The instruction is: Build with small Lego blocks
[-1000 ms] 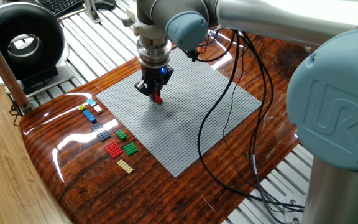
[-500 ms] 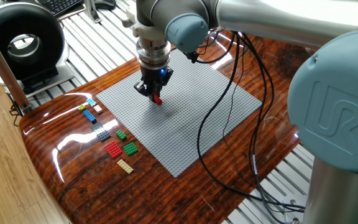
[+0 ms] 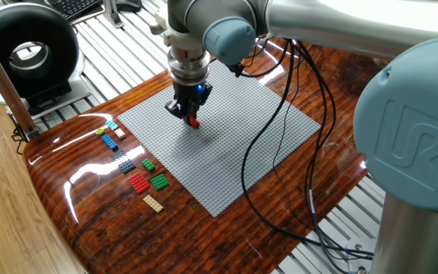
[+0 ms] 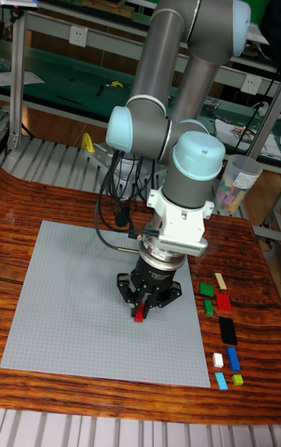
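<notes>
**Red brick in pincer, over baseplate**

I see a small red brick [image 3: 194,121] pinched between the fingers of the pincer [image 3: 192,119], hanging down from the tips. Fingers are closed onto it. It sits right at the surface of the grey baseplate [image 3: 234,152], in the half toward the loose parts; I can't tell from either view whether the studs are actually touching.

The tall view agrees: red brick [image 4: 140,312] vertical in the pincer [image 4: 140,310], baseplate [image 4: 70,306] underneath, arm coming straight down over it.

The remaining loose blocks are in a row on the tabletop [image 3: 112,221], just off the baseplate edge, none on the plate:
- tan plate [image 3: 153,202] at the near end
- red plate [image 3: 138,183], with a green plate [image 3: 159,181] beside it
- smaller green brick [image 3: 148,164]
- dark grey plate [image 3: 125,161]
- blue brick [image 3: 109,141]
- white brick [image 3: 119,133], cyan brick [image 3: 111,125] and yellow-green brick [image 3: 100,132] at the far end

Black cables [image 3: 280,152] droop from the arm across the far side of the baseplate and trail off the tabletop edge.
</notes>
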You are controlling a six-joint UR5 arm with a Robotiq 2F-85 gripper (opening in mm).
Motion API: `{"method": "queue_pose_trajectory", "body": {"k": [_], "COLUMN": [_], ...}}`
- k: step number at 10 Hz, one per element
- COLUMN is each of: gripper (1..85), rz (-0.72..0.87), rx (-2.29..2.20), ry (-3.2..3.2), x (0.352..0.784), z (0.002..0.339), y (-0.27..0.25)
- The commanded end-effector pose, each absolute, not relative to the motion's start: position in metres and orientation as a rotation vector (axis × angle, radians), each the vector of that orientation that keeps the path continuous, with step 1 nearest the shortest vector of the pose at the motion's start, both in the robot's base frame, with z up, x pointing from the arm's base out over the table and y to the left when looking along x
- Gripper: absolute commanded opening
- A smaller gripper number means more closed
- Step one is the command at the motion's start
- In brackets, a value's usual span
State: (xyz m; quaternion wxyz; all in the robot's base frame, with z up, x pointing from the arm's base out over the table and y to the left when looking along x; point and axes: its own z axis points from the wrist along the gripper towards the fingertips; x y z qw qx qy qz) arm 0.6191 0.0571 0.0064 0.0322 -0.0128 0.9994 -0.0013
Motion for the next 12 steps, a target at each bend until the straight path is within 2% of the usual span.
{"method": "queue_pose_trajectory", "body": {"k": [1, 12], "gripper": [43.3, 40.3], "rz": [0.044, 0.049], "rx": [-0.118, -0.061], "ry": [3.070, 3.067], "x": [0.6223, 0.6262], "z": [0.0083, 0.0080], "y": [0.0611, 0.0664]}}
